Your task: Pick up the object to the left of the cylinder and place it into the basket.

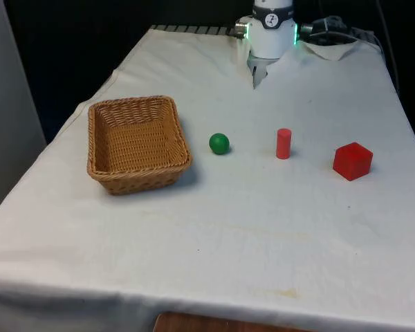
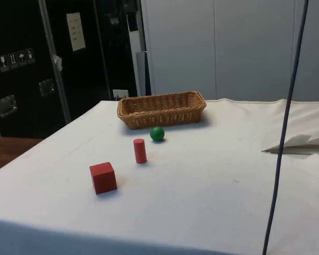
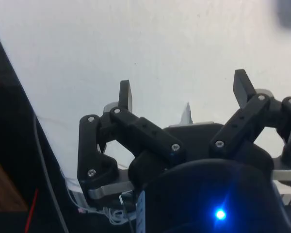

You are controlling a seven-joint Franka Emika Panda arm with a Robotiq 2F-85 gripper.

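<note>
White cloth (image 1: 263,228) carries basket (image 1: 137,143), green ball (image 1: 219,144), red cylinder (image 1: 283,144).

You will find nothing here that can be read. In the side view a pale sheet (image 2: 75,31) is fixed to the dark cabinet (image 2: 21,69) beyond the bench, and it carries a few lines of print, but they are too small for you to make out. Lower on the same cabinet front sits a small label with four pictogram symbols (image 2: 16,59) in a row; no words go with them that you can tell. The things on the bench bear no lettering, brand or number that you can see.
</note>
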